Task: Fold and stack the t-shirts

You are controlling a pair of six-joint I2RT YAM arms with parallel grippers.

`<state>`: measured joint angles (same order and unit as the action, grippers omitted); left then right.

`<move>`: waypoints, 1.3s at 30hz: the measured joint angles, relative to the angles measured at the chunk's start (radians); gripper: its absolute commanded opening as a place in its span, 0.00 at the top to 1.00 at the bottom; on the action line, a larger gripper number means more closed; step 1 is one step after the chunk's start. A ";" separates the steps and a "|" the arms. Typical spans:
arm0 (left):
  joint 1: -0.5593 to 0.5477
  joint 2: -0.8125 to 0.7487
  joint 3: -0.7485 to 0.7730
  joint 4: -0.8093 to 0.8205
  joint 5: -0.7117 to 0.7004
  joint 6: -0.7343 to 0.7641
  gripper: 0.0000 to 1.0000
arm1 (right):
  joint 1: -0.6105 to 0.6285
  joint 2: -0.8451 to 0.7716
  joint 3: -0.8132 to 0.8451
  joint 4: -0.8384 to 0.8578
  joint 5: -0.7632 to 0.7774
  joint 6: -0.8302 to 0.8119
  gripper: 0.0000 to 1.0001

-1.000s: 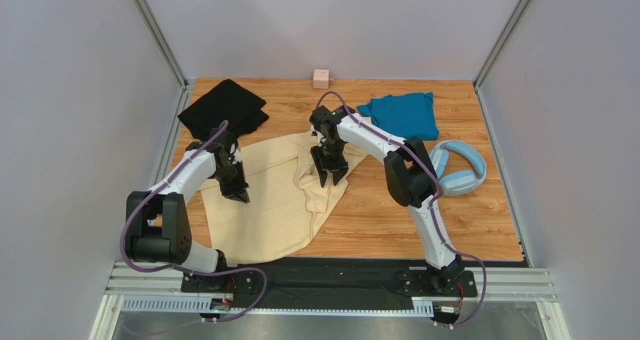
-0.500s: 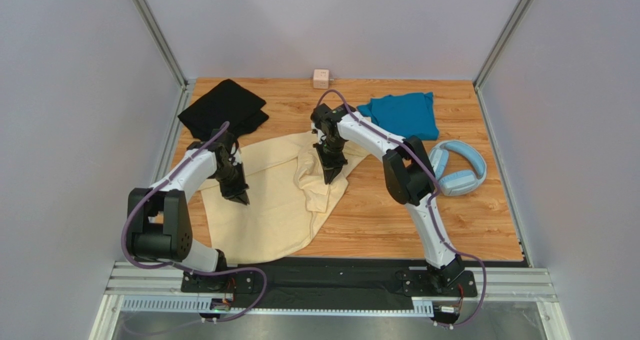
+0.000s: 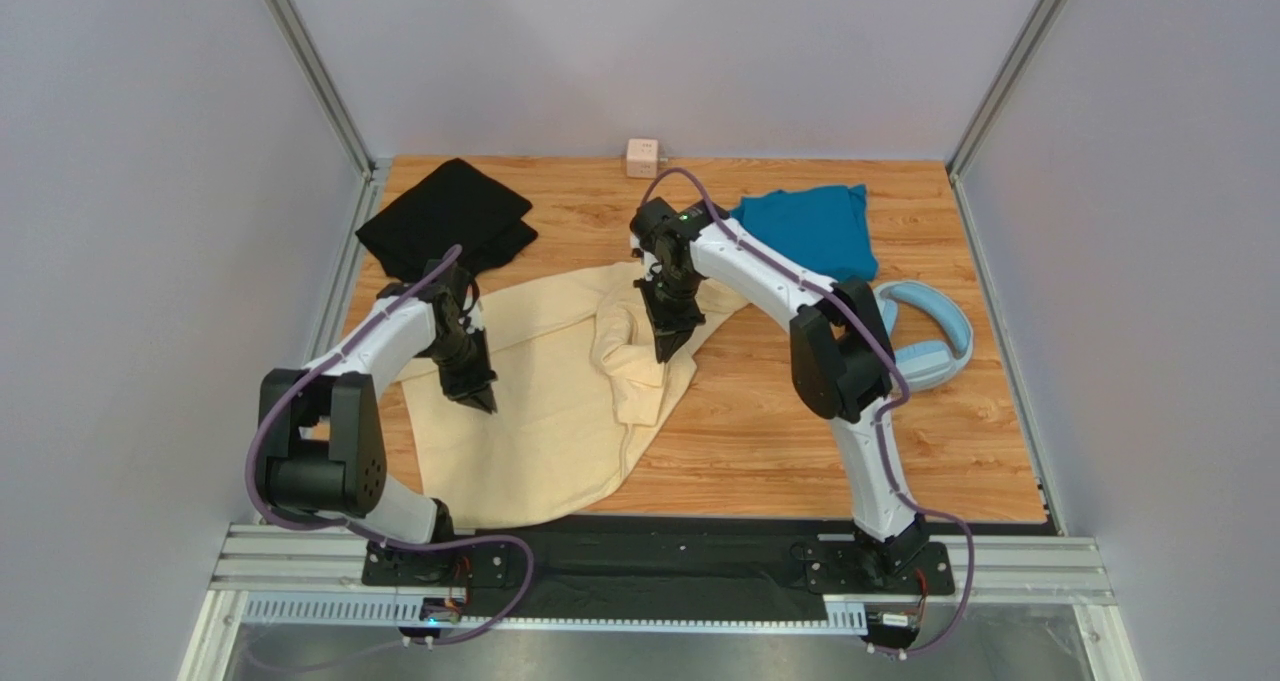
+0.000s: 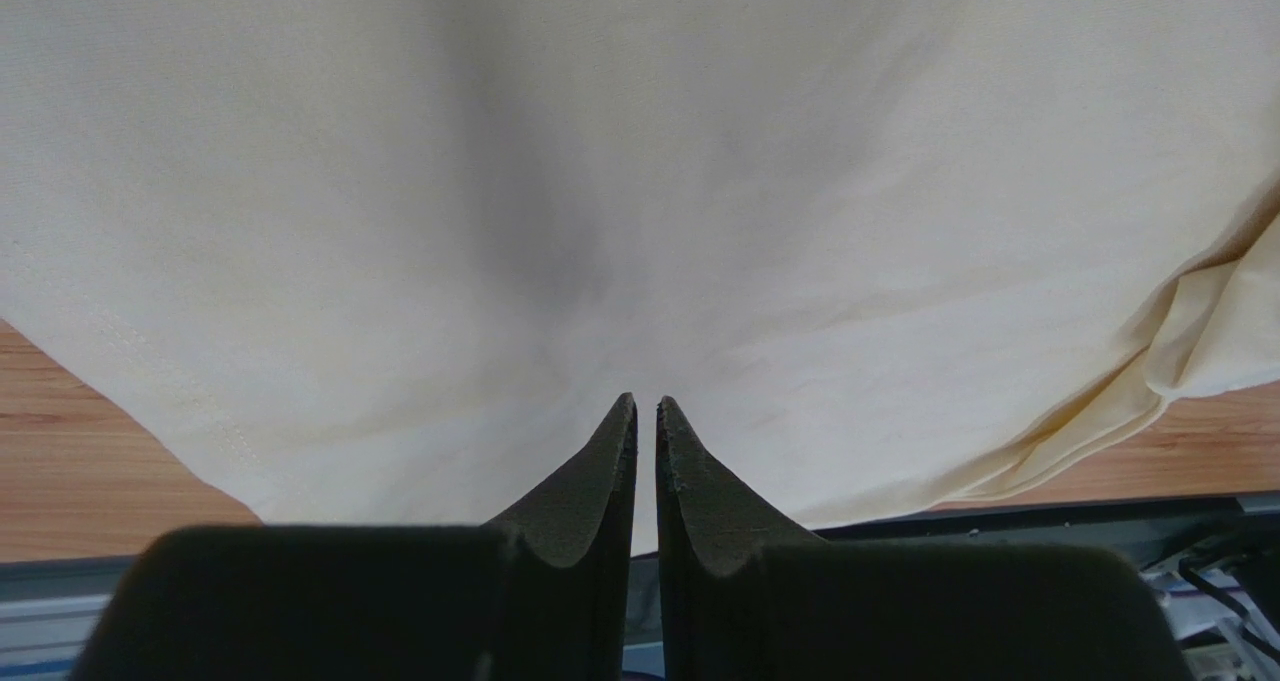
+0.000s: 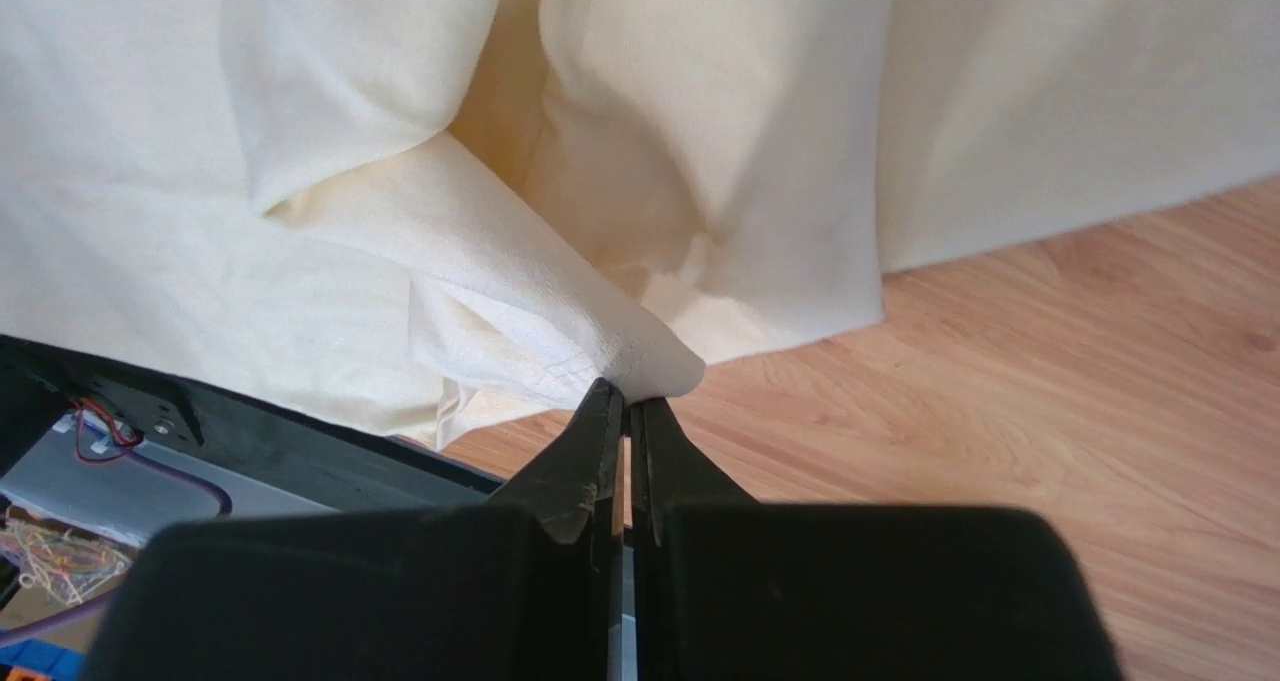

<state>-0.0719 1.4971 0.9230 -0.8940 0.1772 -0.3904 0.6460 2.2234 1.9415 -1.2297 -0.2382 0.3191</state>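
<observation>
The pale cream-yellow t-shirt (image 3: 549,411) lies spread and rumpled on the wooden table, left of centre. My left gripper (image 3: 476,398) points down onto its left part. In the left wrist view the jaws (image 4: 646,405) are shut, with the cream cloth (image 4: 601,186) lying smooth beneath their tips. My right gripper (image 3: 666,345) is shut on a raised fold at the shirt's right edge, and the right wrist view (image 5: 627,398) shows the pinched cream cloth (image 5: 631,354). The black t-shirt (image 3: 446,219) lies at the back left. The teal blue t-shirt (image 3: 812,228) lies at the back right.
Light-blue headphones (image 3: 917,339) lie at the right, beside the right arm. A small pink cube (image 3: 643,156) stands at the back edge. Grey walls enclose the table on three sides. Bare wood (image 3: 781,426) shows right of the cream shirt.
The right gripper has closed on the cream shirt's fold and moved slightly toward the back. The left gripper's jaws have stayed shut above the shirt's left part.
</observation>
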 measured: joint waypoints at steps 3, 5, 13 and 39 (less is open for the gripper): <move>0.000 0.009 0.000 -0.002 -0.006 0.004 0.85 | -0.010 -0.088 -0.033 -0.003 0.014 0.010 1.00; 0.000 0.015 0.000 -0.003 -0.007 0.006 0.85 | -0.020 -0.156 -0.058 -0.006 0.029 0.022 1.00; 0.000 0.058 0.030 -0.055 -0.014 0.032 0.81 | -0.053 -0.401 -0.227 -0.047 0.062 0.087 1.00; -0.012 0.297 0.367 -0.099 -0.140 -0.134 1.00 | -0.143 -0.811 -0.245 -0.120 0.111 0.234 1.00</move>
<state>-0.0837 1.7939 1.2903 -0.9932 0.0376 -0.5247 0.5026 1.4120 1.6966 -1.3495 -0.1272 0.5533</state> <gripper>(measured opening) 0.003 0.008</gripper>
